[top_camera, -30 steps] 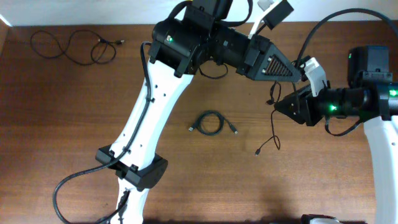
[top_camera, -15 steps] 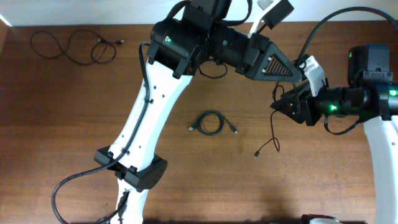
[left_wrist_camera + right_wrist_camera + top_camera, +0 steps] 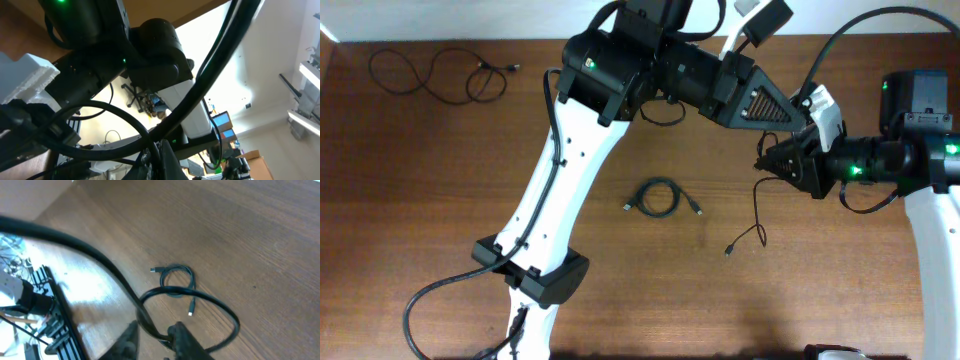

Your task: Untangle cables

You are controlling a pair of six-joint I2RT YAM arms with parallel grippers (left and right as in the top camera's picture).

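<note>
One thin black cable (image 3: 760, 205) hangs between the two gripper tips, and its plug end lies on the table. My right gripper (image 3: 767, 160) is open, its jaws a narrow way apart around this cable (image 3: 220, 310), which loops between the fingers (image 3: 182, 335). My left gripper (image 3: 808, 122) is shut just above and right of it; whether it pinches the cable is hidden. A second cable (image 3: 660, 197) lies as a small coil mid-table, also in the right wrist view (image 3: 176, 277). A third cable (image 3: 435, 75) lies in loose waves at the far left.
The left arm's white link (image 3: 555, 190) crosses the table's left half, with its base (image 3: 535, 275) near the front. The right arm's body (image 3: 920, 160) stands at the right edge. The left wrist view looks up at arm parts and the room.
The right gripper's jaws have narrowed around the hanging cable, and it has shifted slightly up toward the left gripper's tip. The cable's plug end slid a little left.
</note>
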